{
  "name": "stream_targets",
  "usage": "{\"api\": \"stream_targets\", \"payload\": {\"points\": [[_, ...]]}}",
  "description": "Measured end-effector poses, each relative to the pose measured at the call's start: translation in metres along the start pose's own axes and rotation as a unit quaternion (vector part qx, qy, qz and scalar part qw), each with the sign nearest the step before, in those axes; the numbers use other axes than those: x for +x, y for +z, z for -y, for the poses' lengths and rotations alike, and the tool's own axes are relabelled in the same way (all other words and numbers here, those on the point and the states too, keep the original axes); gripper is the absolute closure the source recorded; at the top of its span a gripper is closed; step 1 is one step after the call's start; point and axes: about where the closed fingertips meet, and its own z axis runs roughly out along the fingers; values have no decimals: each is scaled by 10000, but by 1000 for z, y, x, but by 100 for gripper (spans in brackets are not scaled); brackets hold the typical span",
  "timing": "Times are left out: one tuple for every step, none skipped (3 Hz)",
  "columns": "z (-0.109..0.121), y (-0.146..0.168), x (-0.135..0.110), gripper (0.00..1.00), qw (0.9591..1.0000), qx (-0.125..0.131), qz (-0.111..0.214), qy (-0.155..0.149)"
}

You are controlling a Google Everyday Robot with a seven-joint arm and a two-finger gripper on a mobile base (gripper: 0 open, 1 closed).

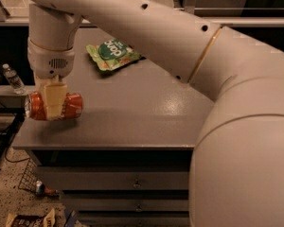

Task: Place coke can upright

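The coke can [71, 106] is red-orange and lies on its side, held across its middle by my gripper [53, 104] at the left end of the grey cabinet top [132, 112]. The gripper hangs straight down from the white wrist [51, 56], with its cream fingers [52, 103] closed around the can. The can's silver end points left, past the cabinet's left edge. The can is lifted slightly above the surface, near the front left corner.
A green snack bag [111, 55] lies on the cabinet top behind and to the right of the can. My big white arm [217, 108] fills the right side. A water bottle [12, 77] stands on a lower ledge at the left. Clutter lies on the floor below.
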Motion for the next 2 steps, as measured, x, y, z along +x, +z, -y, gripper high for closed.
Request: {"api": "stream_targets", "payload": {"points": [[18,-21,4,100,9934,-9,1129,-185],[35,-33,13,100,9748,-25,2232,-48]]}}
